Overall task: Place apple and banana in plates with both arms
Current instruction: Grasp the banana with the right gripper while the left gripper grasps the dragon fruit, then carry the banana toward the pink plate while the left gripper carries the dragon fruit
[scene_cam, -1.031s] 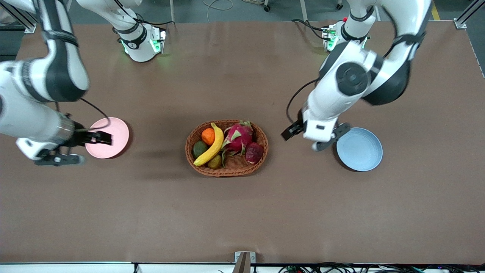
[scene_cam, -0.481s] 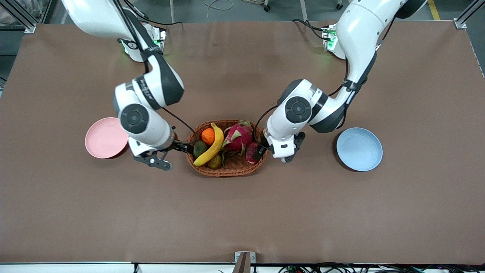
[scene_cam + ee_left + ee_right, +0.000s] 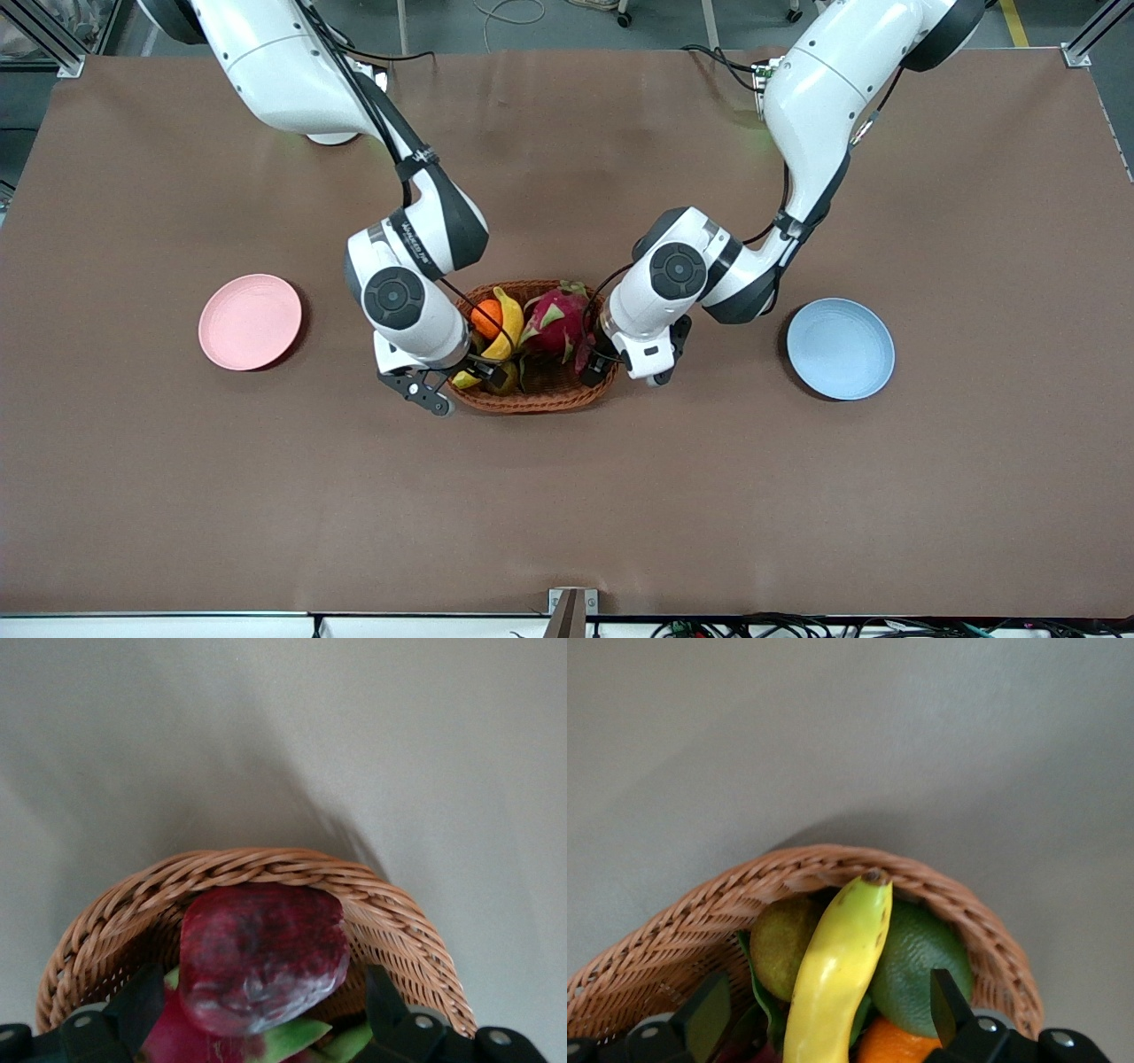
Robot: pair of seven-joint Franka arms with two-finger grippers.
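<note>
While both lie in the wicker basket (image 3: 567,396) at mid-table, the apple (image 3: 262,954) sits at the end toward the left arm, the banana (image 3: 837,976) toward the right arm's end, beside an orange (image 3: 485,317) and a dragon fruit (image 3: 556,321). Left gripper (image 3: 266,1014): over the apple, fingers apart, one each side. Right gripper (image 3: 824,1019): over the banana, fingers apart astride it. Pink plate (image 3: 250,321) and blue plate (image 3: 840,348): well apart from the basket, at either end.
</note>
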